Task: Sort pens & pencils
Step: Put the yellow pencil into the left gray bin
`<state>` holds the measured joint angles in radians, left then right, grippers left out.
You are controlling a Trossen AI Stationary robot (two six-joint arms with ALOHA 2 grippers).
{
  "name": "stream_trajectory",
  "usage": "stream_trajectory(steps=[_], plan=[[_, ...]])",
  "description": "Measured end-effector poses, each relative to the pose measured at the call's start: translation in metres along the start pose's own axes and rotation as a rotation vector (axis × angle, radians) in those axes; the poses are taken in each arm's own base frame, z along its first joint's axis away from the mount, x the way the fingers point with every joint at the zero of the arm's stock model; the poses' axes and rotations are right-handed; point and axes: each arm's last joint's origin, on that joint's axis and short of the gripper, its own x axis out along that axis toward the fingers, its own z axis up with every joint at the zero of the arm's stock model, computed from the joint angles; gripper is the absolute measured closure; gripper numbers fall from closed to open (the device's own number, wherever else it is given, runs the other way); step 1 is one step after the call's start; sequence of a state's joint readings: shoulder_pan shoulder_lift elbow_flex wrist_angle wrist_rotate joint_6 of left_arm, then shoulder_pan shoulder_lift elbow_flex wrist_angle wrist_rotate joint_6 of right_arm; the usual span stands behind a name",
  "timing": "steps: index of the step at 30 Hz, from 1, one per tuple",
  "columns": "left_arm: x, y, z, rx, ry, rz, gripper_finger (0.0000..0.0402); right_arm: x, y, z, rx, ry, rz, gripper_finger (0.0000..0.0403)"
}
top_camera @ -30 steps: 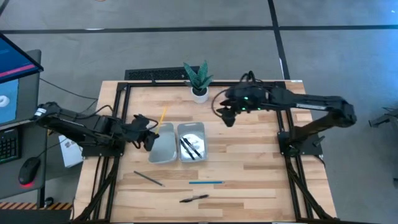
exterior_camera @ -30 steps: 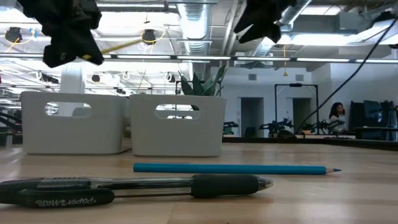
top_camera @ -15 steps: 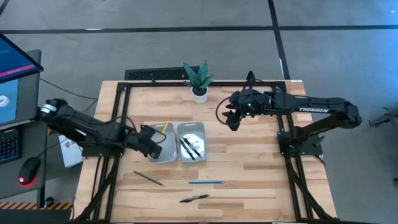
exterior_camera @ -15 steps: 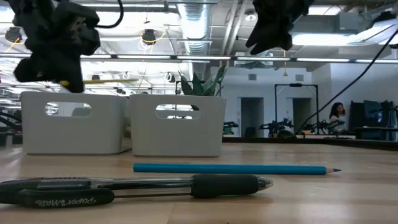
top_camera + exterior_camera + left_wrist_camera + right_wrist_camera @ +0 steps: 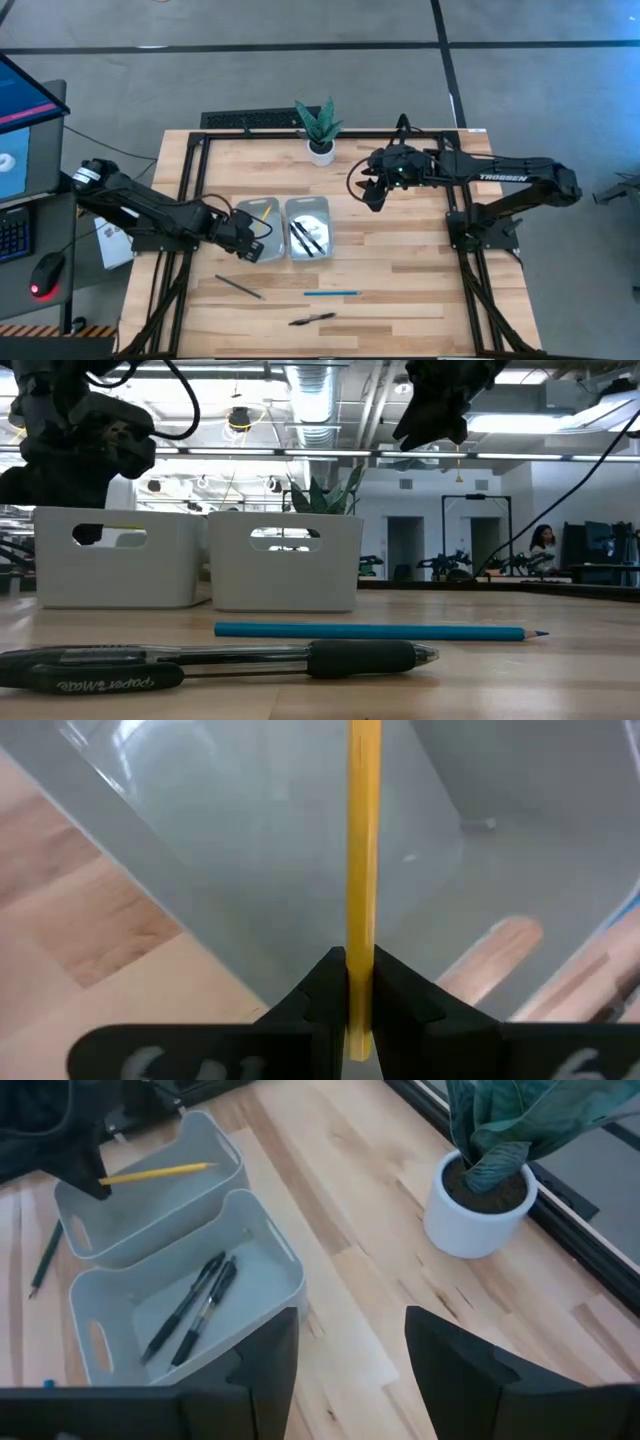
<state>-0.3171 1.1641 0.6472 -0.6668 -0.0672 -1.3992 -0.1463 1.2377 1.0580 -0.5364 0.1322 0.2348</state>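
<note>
Only left wrist view shows left hand pinching yellow pencil.

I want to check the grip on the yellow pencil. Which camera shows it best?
The left wrist view: the yellow pencil fills the frame, pinched between the left end effector fingers over the left tray. The right wrist view shows it whole but distant, the high view only a sliver, and the low view barely shows it.

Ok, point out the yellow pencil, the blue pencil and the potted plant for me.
yellow pencil [image 5: 364, 870], left wrist view, mid-shaft above the pincer.
blue pencil [image 5: 375, 630], low view, middle of the shaft.
potted plant [image 5: 478, 1215], right wrist view, white pot's side.
</note>
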Motion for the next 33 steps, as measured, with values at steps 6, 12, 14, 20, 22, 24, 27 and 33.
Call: stream_trajectory(steps=[6, 12, 14, 20, 22, 24, 27, 33], plan=[[0.0000, -0.0013, 0.0000, 0.029, 0.001, -0.013, 0.0365, 0.0000, 0.0000, -0.0001, 0.000, 0.001, 0.000, 0.0195], [-0.0001, -0.0014, 0.0000, 0.030, 0.000, -0.015, 0.0365, 0.0000, 0.0001, -0.0001, 0.000, 0.001, 0.001, 0.0197], [-0.0001, -0.0013, 0.0001, 0.022, 0.000, -0.014, 0.0365, 0.0000, 0.0001, -0.0002, 0.000, 0.002, 0.001, 0.0198], [-0.0001, -0.0013, 0.0001, 0.016, 0.000, -0.014, 0.0365, 0.0000, 0.0000, -0.0002, -0.006, 0.002, 0.001, 0.0195], [-0.0002, -0.0013, 0.0002, 0.016, 0.000, -0.015, 0.0365, -0.0001, 0.0000, -0.0001, -0.007, 0.002, 0.001, 0.0195], [-0.0002, -0.0014, 0.0002, 0.016, -0.001, -0.016, 0.0365, -0.0001, 0.0001, -0.0001, -0.008, 0.002, 0.001, 0.0196], [-0.0002, -0.0036, 0.0006, 0.014, -0.005, -0.039, 0.0365, -0.0001, 0.0001, -0.0001, -0.008, 0.002, 0.001, 0.0198], [-0.0007, -0.0101, 0.0018, 0.046, -0.021, -0.104, 0.0364, -0.0001, 0.0001, 0.0000, -0.008, 0.002, 0.001, 0.0198]])
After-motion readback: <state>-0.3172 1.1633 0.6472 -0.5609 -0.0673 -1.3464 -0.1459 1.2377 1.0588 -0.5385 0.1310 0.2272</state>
